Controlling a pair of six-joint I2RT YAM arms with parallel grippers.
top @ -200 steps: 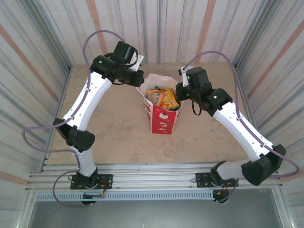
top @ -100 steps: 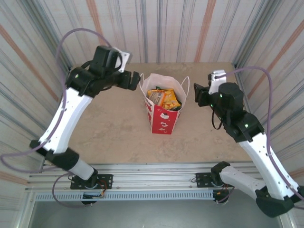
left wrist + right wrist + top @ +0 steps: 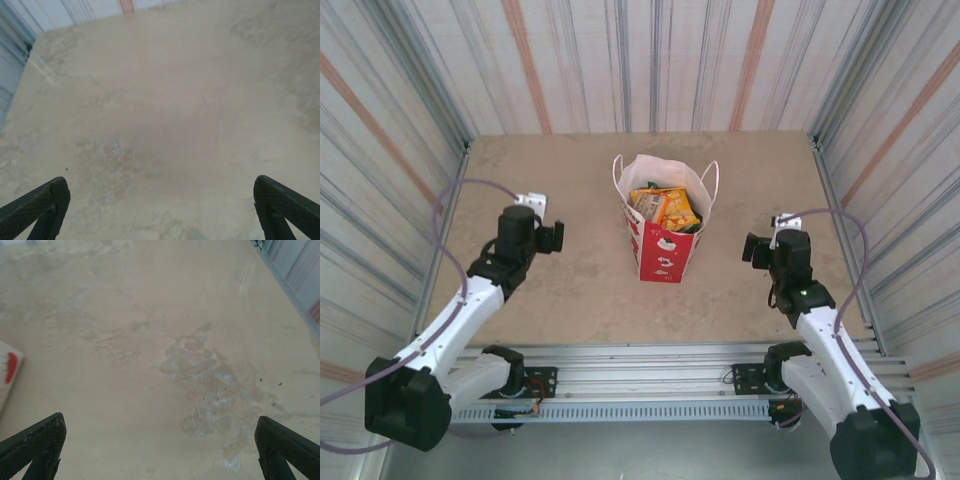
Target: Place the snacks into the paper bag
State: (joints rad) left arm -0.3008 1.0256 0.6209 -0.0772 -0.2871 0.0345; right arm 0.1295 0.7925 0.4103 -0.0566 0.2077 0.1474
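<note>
- Two pairs of jaws stand spread wide and hold nothing: the left gripper (image 3: 160, 185) and the right gripper (image 3: 160, 422) each look down on bare table (image 3: 570, 290).
- Both arms sit folded low near their bases, one on either side of the paper bag (image 3: 660, 255) and well apart from it.
- The bag stands upright mid-table, with the snacks (image 3: 663, 205) heaped in its open mouth; every packet I can see lies inside.
- By my judgement the packing looks done, so the next move calls only for keeping clear of the bag.

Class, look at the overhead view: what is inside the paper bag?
Shiny yellow-orange snack packets fill the open top of the paper bag. Anything lying beneath them, and the bag's floor, is covered.
</note>
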